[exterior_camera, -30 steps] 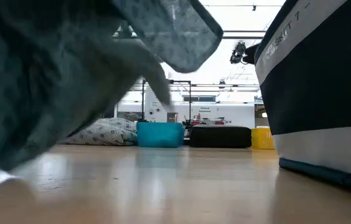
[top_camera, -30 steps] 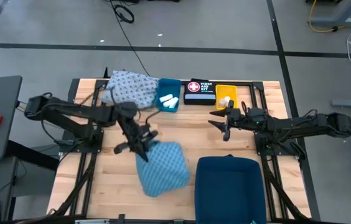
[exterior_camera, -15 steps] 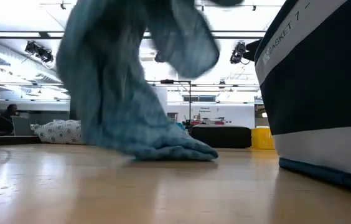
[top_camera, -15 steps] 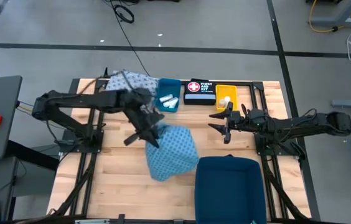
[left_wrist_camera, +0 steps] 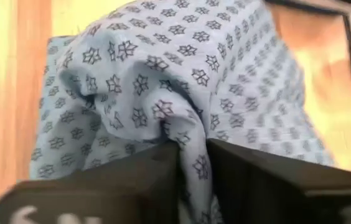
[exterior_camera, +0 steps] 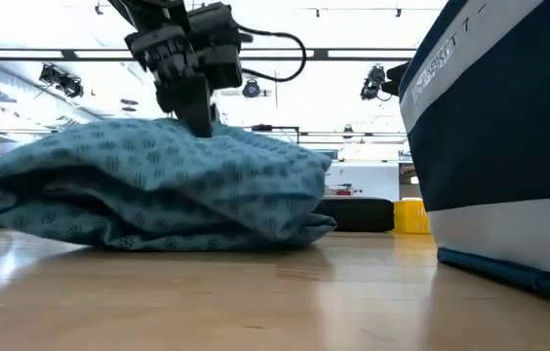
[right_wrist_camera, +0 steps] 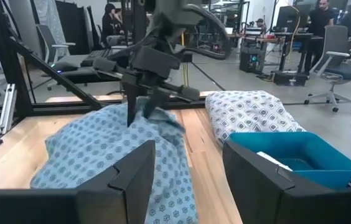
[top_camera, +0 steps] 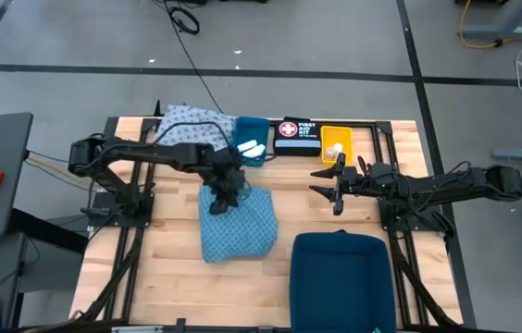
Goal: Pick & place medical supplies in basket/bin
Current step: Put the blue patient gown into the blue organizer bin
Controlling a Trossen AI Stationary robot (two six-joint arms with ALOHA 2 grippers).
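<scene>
The teal patterned cloth (top_camera: 238,227) lies heaped on the table's middle; it also shows in the low view as the cloth heap (exterior_camera: 158,195). My left gripper (top_camera: 227,192) stands over its far end, opening around a fold. My right gripper (top_camera: 332,188) hovers open to the right, near the yellow bin, touching nothing. The whitish-blue cloth (top_camera: 187,129) rests bunched at the far left edge. White rolls (top_camera: 250,148) lie in the teal bin (top_camera: 263,125). No vials can be made out. My left gripper (left_wrist_camera: 193,180) is letting go of a bunched fold of the teal cloth (left_wrist_camera: 191,163) at its far end between its two fingers. The fingers (exterior_camera: 197,117) come from above, pointing down. The cloth lies slack on the table below them, heaped, with only that fold raised.
A large dark blue basket (top_camera: 342,277) sits at the near right edge. The black first aid box (top_camera: 296,137) and the yellow bin (top_camera: 336,143) line the far edge beside the teal bin. Bare wood shows on the near left and between the grippers.
My left gripper has carried the teal cloth a little toward the table's right and far edges, then come down. The cloth hung lifted from the fingers a second ago; it has since sunk and spread into a heap on the table, the fingers now opening at its far end.
</scene>
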